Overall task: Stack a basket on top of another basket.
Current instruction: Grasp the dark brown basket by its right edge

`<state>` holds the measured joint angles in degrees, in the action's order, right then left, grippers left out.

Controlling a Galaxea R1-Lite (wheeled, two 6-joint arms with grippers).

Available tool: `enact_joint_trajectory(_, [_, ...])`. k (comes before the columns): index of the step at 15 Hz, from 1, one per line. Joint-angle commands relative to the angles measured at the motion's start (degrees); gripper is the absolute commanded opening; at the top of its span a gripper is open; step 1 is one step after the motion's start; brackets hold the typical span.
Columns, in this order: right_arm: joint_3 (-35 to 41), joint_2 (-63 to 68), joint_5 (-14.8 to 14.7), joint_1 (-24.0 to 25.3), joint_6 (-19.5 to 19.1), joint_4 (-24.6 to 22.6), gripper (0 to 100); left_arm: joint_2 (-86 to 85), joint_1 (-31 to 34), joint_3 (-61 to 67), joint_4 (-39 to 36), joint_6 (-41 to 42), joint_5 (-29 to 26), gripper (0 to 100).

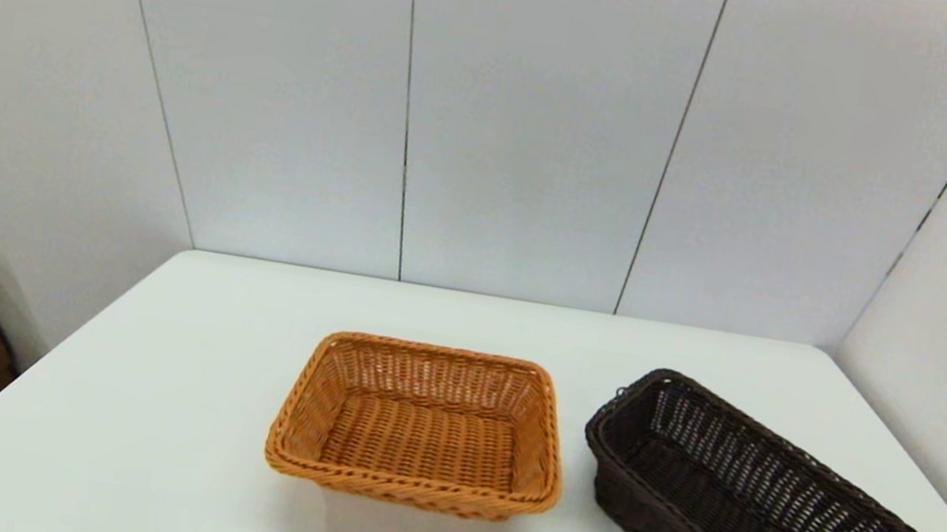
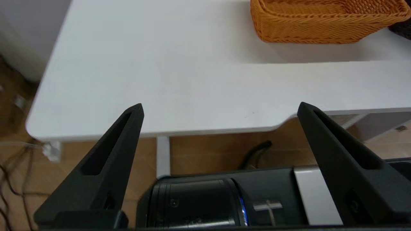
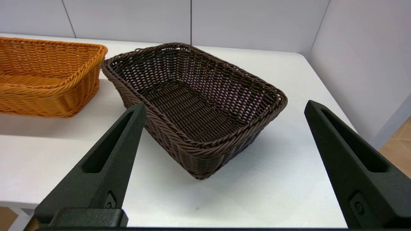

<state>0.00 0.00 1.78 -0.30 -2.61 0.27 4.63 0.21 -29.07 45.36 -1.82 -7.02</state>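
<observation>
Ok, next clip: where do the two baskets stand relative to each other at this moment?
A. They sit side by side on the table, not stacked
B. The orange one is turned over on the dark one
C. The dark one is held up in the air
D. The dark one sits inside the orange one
A: the head view shows the dark brown basket resting on the white table to the right of the orange basket, both upright, neither held.

Head view: high, facing forward and down over the white table [image 1: 134,403].
Left wrist view: low, off the table's near edge, facing across it.
Right wrist view: close in front of the dark basket [image 3: 196,106].
Shared: orange basket [image 1: 419,427], all three views.
</observation>
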Motion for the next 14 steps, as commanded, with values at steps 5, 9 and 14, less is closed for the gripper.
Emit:
enact_joint_trajectory(5, [0.1, 0.1, 0.1, 0.0, 0.1, 0.0, 100, -4.6, -0.1, 8.5, -16.6, 5.2, 0.5, 100])
enact_joint_trajectory(9, [0.1, 0.1, 0.1, 0.0, 0.1, 0.0, 100, -4.6, -0.1, 18.4, -38.3, 4.8, 0.2, 100])
enact_joint_trajectory(14, [0.1, 0.1, 0.1, 0.0, 0.1, 0.0, 100, -4.6, -0.1, 25.7, -43.3, 5.9, 0.5, 100])
